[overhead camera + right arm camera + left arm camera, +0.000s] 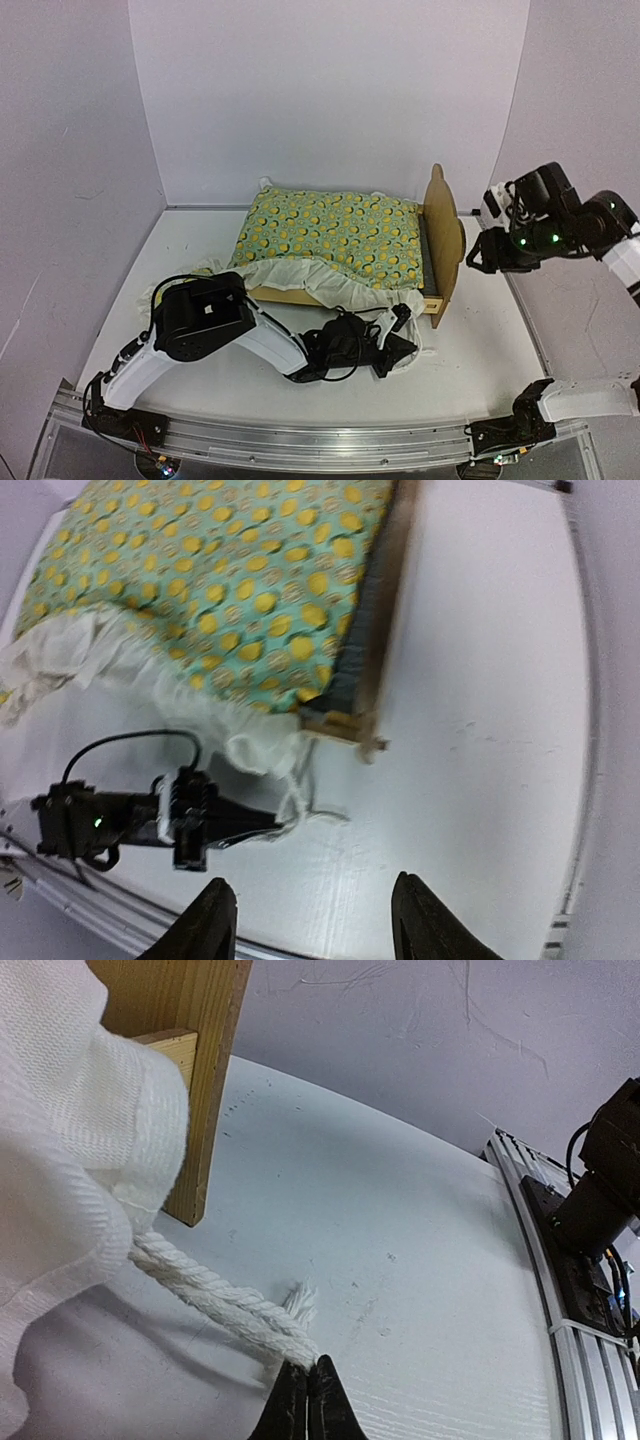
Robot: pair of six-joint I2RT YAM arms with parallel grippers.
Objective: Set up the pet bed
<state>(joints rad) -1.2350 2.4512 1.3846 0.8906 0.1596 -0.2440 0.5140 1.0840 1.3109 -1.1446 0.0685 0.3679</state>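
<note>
The plywood pet bed (441, 232) stands at mid-table with its rounded headboard to the right. A green-yellow quilt (330, 235) covers it, and the white ruffle (330, 285) spills over the front rail. My left gripper (308, 1375) lies low on the table by the bed's front right leg (205, 1080), shut on a twisted white cord (210, 1290) that runs from the ruffle (70, 1160). The right gripper (315, 920) hangs open and empty high above the headboard end, looking down on the quilt (220, 580), the bed corner (345, 725) and the left gripper (262, 825).
White walls close in the table at the back and both sides. A metal rail (320, 440) runs along the near edge with the arm bases on it. The right arm's base (600, 1190) stands on the rail to the right of my left gripper.
</note>
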